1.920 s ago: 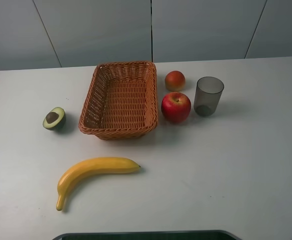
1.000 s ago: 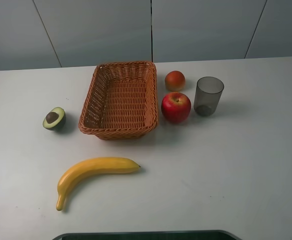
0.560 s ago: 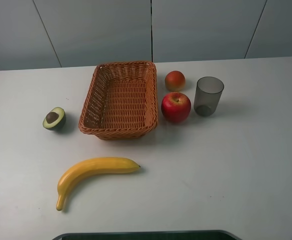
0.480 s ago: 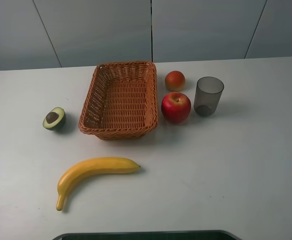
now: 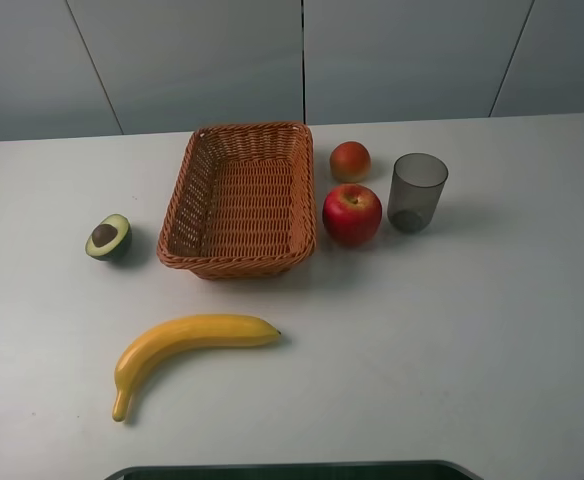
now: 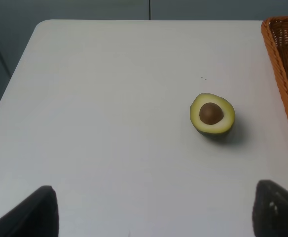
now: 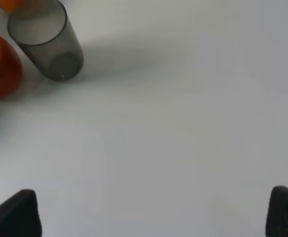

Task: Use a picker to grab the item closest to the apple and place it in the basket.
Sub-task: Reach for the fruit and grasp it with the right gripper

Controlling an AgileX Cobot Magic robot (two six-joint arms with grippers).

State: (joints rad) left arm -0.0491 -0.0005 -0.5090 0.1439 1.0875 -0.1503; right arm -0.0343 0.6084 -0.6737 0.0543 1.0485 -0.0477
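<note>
Black right gripper point(image 7: 150, 213) gapes wide, apart from the cup point(image 7: 44, 42)

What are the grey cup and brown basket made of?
The small smoky-grey tapered cup looks like smooth translucent plastic: its base shows through the wall. The rectangular brown basket looks like woven wicker, matte, strands visible; possibly imitation rattan.

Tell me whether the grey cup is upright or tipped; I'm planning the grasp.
Upright: the grey cup stands on its base, open rim up, beside the apple.
</note>
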